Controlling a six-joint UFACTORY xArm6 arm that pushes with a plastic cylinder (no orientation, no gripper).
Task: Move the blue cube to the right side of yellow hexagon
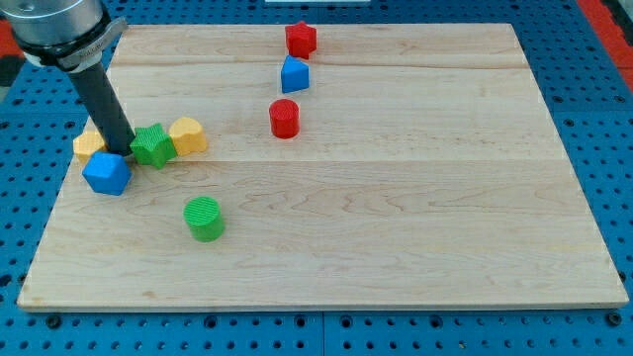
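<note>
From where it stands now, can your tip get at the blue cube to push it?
Probably yes. My tip stands just above the blue cube in the view, almost touching it, with nothing between them. The green star is close on the view's right, and a yellow block on the left.

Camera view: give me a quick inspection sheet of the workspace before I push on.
Surface: wooden board, flat, on a blue perforated base.
Job's things: blue cube at the view's left; a yellow block just above it and another yellow block right of the green star; which is the hexagon, unclear.
Clutter: green cylinder, red cylinder, second blue block, red block.
Grippers: none; my tip sits at the blue cube's upper edge, beside the green star.
Cables: nothing seen.
Surroundings: something red seen beyond the base at the view's top right.
</note>
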